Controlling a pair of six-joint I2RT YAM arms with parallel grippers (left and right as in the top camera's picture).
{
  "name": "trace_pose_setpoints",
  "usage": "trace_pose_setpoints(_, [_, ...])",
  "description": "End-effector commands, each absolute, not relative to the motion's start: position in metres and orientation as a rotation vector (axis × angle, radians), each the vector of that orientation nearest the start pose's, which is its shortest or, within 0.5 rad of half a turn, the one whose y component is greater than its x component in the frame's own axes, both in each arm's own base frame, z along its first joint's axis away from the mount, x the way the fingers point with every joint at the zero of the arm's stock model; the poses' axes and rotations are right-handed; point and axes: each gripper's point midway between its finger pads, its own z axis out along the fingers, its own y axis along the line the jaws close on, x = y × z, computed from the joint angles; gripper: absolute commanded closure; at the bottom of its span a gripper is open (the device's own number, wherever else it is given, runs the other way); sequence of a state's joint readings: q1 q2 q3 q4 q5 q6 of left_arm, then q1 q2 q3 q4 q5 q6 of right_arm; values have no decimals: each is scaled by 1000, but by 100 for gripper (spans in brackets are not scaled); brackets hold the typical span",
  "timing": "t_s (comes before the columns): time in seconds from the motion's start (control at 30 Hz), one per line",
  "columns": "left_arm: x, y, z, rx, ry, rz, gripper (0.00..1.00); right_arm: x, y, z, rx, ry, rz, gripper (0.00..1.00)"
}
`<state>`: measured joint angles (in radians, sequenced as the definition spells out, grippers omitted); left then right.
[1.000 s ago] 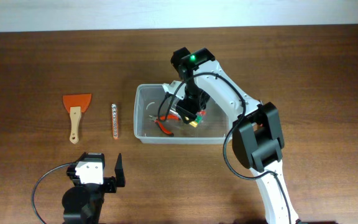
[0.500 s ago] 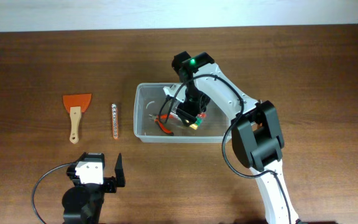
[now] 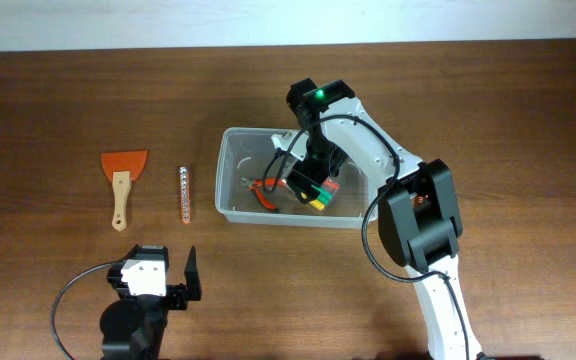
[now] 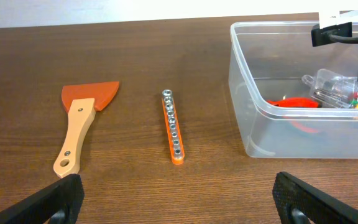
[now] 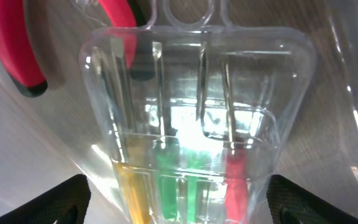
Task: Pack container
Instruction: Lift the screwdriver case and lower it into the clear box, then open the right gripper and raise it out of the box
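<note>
Screwdrivers in yellow, green and red sit inside the small clear case (image 5: 197,124) that fills the right wrist view, and the right gripper (image 3: 307,183) has its two fingers set wide on either side of the case, seemingly letting go of it so that it lies flat rather than on end. The arm reaches down into the container (image 3: 236,160), which stands near the middle of the table (image 3: 488,90), and the case is low between its walls, just beside the red-handled pliers (image 3: 263,193) already lying on the bottom; my guess is that it was set down there so it would not land on them. Over by the near edge the left gripper (image 4: 179,194) waits with its fingers spread apart and nothing between them, facing the orange scraper (image 4: 79,134) and the orange bit rail (image 4: 172,127). Both lie well apart from the container, untouched, likely next to be packed.
</note>
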<state>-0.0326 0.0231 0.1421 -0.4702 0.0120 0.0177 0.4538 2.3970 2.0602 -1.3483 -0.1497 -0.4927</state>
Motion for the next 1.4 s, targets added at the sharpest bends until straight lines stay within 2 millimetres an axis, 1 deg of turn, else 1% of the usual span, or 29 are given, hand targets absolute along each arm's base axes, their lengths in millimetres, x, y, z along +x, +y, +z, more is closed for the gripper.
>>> trace_pose_setpoints(0.0, [223, -12, 122, 66, 1920, -38, 1, 377, 216, 23, -1458, 2915, 288, 8])
trace_pose_setpoints(0.13, [223, -12, 122, 66, 1920, -38, 1, 372, 215, 28, -1463, 2933, 310, 5])
trace_pose_setpoints(0.2, [223, -12, 122, 66, 1920, -38, 1, 368, 219, 38, -1459, 2934, 354, 3])
trace_pose_setpoints(0.27, [223, -12, 122, 66, 1920, -38, 1, 368, 221, 50, -1454, 2923, 371, 2])
trace_pose_setpoints(0.37, [223, -12, 122, 66, 1920, -38, 1, 373, 223, 74, -1444, 2889, 369, 0])
trace_pose_setpoints(0.47, [223, -12, 122, 66, 1920, -38, 1, 378, 226, 100, -1432, 2849, 362, 1])
trace_pose_setpoints(0.57, [223, -12, 122, 66, 1920, -38, 1, 386, 230, 131, -1413, 2784, 351, 1])
trace_pose_setpoints(0.7, [223, -12, 122, 66, 1920, -38, 1, 398, 224, 169, -1378, 2705, 269, 1])
trace_pose_setpoints(0.73, [223, -12, 122, 66, 1920, -38, 1, 407, 218, 181, -1285, 2705, 207, 1])
trace_pose_setpoints(0.77, [223, -12, 122, 66, 1920, -38, 1, 412, 212, 190, -1242, 2696, 165, 1])
trace_pose_setpoints(0.83, [223, -12, 122, 66, 1920, -38, 1, 422, 194, 207, -1149, 2682, 67, 1])
trace_pose_setpoints(0.9, [223, -12, 122, 66, 1920, -38, 1, 428, 171, 225, -1047, 2680, -21, 1])
trace_pose_setpoints(1.03, [223, -12, 122, 66, 1920, -38, 1, 434, 118, 262, -747, 2687, -128, 1])
trace_pose_setpoints(1.13, [223, -12, 122, 66, 1920, -38, 1, 431, 80, 291, -559, 2663, -135, 1])
trace_pose_setpoints(1.2, [223, -12, 122, 66, 1920, -38, 1, 425, 56, 310, -455, 2640, -138, 1])
trace_pose_setpoints(1.3, [223, -12, 122, 66, 1920, -38, 1, 414, 24, 331, -311, 2618, -151, 1])
trace_pose_setpoints(1.37, [223, -12, 122, 66, 1920, -38, 1, 405, 7, 336, -237, 2622, -158, 1])
